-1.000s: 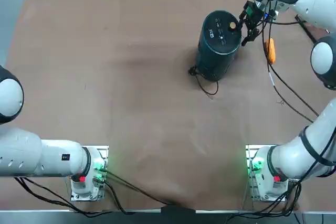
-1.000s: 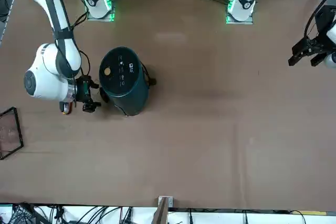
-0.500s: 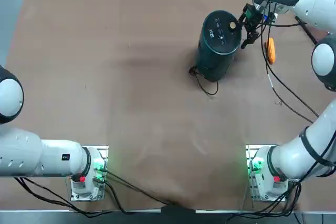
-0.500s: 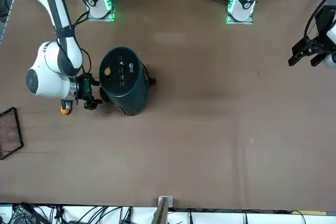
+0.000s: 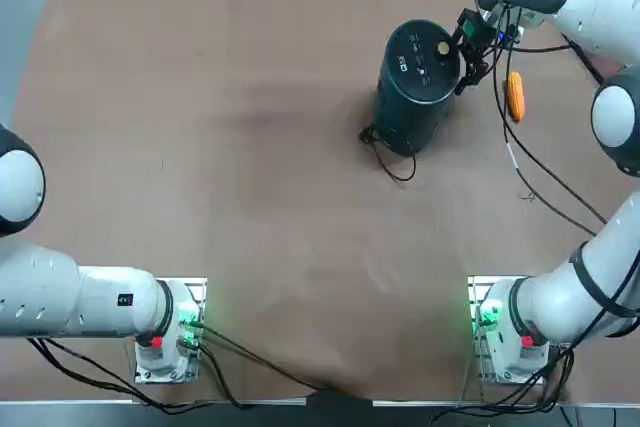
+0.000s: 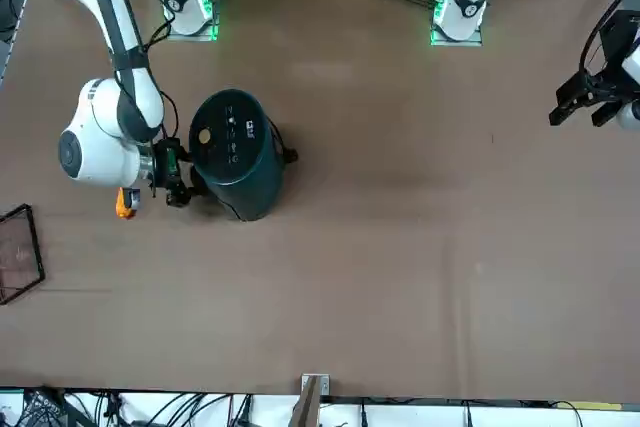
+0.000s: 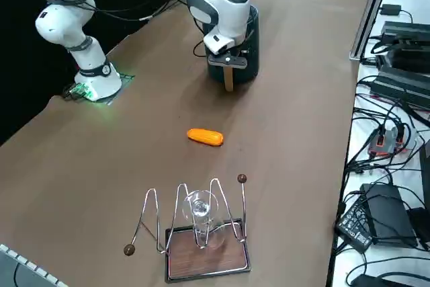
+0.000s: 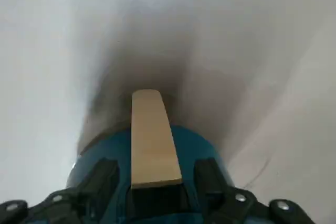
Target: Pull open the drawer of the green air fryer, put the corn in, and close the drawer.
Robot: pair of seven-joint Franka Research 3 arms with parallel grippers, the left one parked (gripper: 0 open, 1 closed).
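Observation:
The green air fryer (image 5: 418,82) (image 6: 235,152) (image 7: 251,42) stands upright at the table's far right. Its drawer is shut, and a pale wooden handle (image 8: 152,140) (image 7: 228,77) sticks out from its side. My right gripper (image 8: 155,174) (image 5: 468,50) (image 6: 178,185) (image 7: 227,64) is pressed up to that side, open. One of its fingers (image 8: 105,179) stands on each side of the handle, with a small gap to each. The corn (image 5: 515,95) (image 6: 124,204) (image 7: 204,137) lies on the table just beyond my wrist, away from the fryer.
A wire rack (image 7: 201,233) (image 6: 15,252) holding a glass stands on a wooden base near the table's right edge. The fryer's black cord (image 5: 395,162) curls on the table beside it. My arm's cable (image 5: 530,162) trails across the table near the corn.
My right gripper has slid in toward the fryer's side, so its fingers now flank the handle. The corn shows more fully beside my wrist.

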